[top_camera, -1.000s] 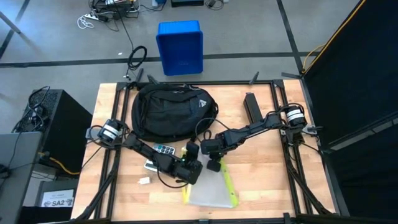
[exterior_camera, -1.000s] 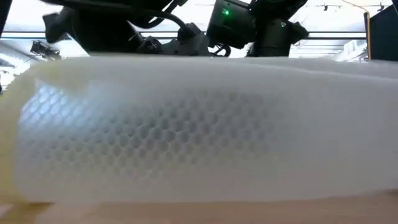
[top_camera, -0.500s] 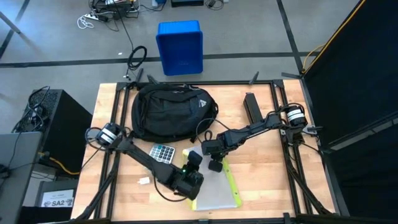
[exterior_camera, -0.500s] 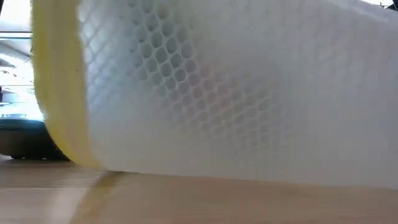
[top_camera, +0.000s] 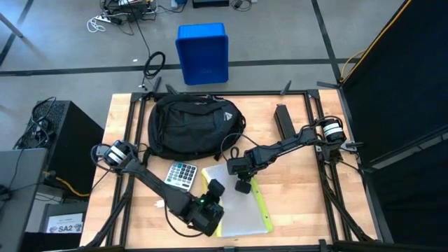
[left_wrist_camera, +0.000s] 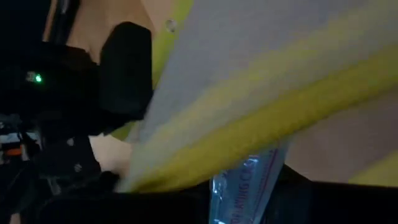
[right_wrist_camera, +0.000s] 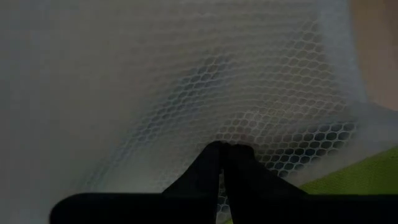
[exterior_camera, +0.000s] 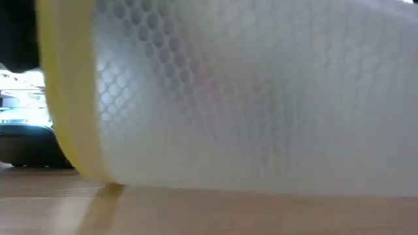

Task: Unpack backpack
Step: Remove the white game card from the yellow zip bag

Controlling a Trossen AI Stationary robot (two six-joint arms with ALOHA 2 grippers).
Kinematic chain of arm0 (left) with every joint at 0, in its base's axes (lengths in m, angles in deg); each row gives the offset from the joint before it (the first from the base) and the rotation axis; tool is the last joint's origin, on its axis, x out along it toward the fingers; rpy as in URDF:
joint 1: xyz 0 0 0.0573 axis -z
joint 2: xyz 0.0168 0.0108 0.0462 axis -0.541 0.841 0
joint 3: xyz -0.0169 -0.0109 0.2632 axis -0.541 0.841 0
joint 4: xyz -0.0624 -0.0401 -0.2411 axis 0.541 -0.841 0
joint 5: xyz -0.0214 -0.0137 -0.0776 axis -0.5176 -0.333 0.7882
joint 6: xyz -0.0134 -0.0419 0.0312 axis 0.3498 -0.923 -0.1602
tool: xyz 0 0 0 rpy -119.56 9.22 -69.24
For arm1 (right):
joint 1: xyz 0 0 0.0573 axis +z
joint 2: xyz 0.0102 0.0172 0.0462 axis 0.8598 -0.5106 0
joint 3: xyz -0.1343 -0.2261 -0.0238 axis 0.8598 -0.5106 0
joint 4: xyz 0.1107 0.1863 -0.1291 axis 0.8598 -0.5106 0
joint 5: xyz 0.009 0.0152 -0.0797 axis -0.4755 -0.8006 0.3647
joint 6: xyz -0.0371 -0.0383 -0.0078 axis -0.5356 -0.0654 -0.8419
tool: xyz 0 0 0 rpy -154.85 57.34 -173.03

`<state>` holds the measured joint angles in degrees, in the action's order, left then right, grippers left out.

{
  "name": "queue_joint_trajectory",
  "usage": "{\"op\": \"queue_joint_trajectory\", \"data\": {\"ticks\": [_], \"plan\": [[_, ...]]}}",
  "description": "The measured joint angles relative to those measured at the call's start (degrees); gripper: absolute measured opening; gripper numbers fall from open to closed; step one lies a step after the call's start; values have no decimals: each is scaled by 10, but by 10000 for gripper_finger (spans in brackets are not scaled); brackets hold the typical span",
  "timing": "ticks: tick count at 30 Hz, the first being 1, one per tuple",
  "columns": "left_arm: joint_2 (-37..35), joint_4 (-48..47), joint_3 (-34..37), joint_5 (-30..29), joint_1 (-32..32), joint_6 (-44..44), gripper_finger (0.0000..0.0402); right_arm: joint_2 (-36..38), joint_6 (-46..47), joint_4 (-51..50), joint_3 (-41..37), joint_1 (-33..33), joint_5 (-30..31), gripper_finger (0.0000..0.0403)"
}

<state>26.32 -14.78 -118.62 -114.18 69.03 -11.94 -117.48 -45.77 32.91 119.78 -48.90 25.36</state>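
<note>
Mesh pouch (top_camera: 234,210) dragged nearer table front; red print unreadable; backpack (top_camera: 192,126) logo wordless.

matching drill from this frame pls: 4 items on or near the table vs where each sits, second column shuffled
Items:
1. backpack
2. calculator
3. mesh pouch
4. blue bin

Places:
A. on the floor beyond the table's far edge
B. near edge of the table, under both grippers
C. far part of the table, left of centre
D. on the table between the backpack and the left arm

Pairs: 1-C, 2-D, 3-B, 4-A
</note>
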Motion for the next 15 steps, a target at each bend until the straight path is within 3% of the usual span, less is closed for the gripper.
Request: {"op": "queue_joint_trajectory", "data": {"ticks": [9, 15], "plan": [[-100, -173, 0, 0, 71, -151, 27, 0, 0, -9, 0, -1, 4, 0], [-147, -327, -1, 26, 115, -341, 27, 0, 0, -9, -1, -1, 4, 0]]}}
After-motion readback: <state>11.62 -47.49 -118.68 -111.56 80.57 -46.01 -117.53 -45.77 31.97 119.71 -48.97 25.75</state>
